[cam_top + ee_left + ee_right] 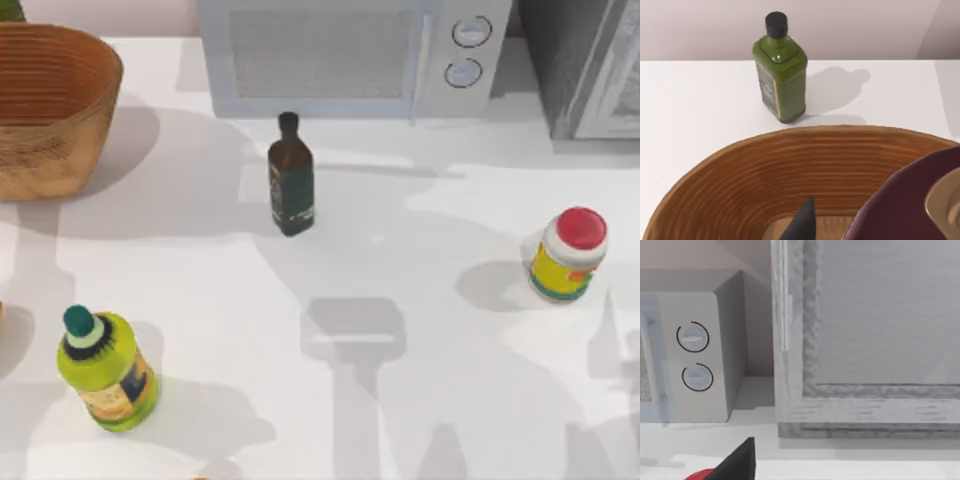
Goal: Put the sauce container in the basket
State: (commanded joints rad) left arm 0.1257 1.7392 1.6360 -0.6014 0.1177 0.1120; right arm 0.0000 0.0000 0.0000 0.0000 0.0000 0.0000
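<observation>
Wicker basket (50, 105) at top view's far left, dark green bottle (291, 175) mid-table | left wrist: sauce container (905, 210) over basket interior, apparently carried, not yet released; finger spread unreadable | right wrist: microwave (695, 350) ahead; finger state unclear.

so the basket (50, 105) sits at the table's far left corner — big tan-orange wicker thing, ribbed sides, upright. In the left wrist view the sauce container (905, 205) hangs over the basket's open top — dark maroon-brown body with a tan label patch.
</observation>
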